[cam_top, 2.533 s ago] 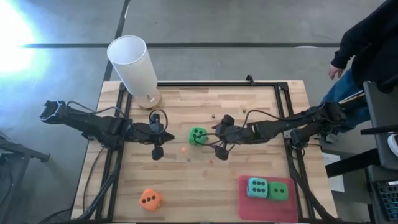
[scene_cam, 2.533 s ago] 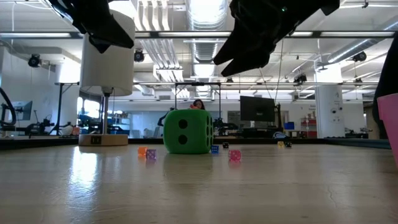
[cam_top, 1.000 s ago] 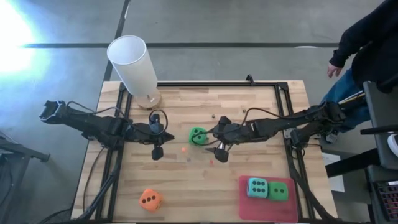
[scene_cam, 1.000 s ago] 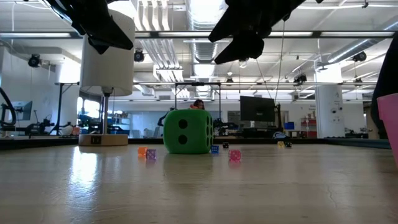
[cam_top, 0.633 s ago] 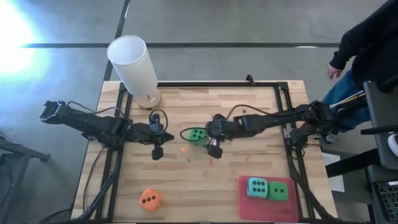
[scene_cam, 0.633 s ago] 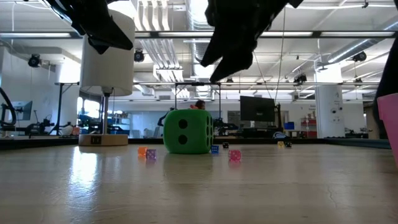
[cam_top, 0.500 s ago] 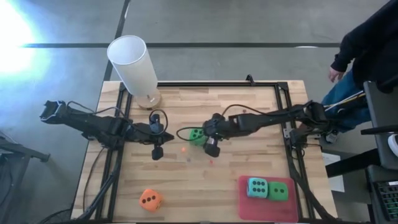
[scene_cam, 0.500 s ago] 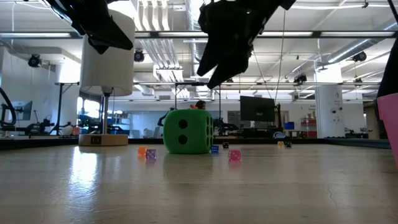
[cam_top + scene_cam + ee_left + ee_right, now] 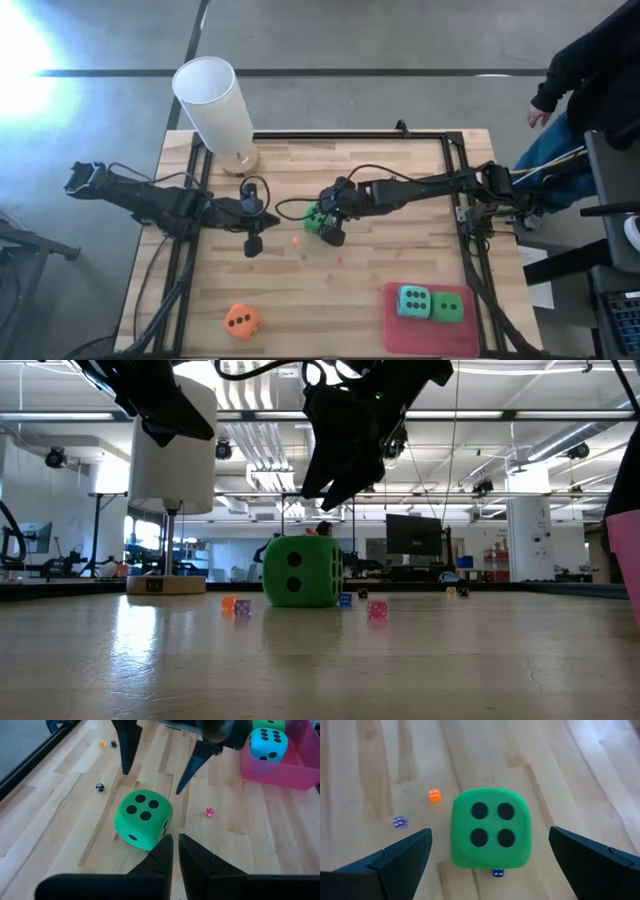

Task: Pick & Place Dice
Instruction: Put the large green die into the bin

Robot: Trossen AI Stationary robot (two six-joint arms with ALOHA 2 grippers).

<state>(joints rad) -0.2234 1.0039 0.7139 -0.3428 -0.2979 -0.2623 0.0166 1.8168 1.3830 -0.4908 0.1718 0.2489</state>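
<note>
Wooden table [image 9: 403,165] holds green four-pip die [image 9: 489,828] beneath spread right gripper [image 9: 490,855].

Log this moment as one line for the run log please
right gripper: open, above green die, not touching | left gripper: shut, waiting mid-table | pink bin: teal die, second green die | orange die: table front-left

occluded: green die [image 9: 314,222] mostly under right claw [image 9: 329,214] | cropped: pink bin [image 9: 627,565]
</note>
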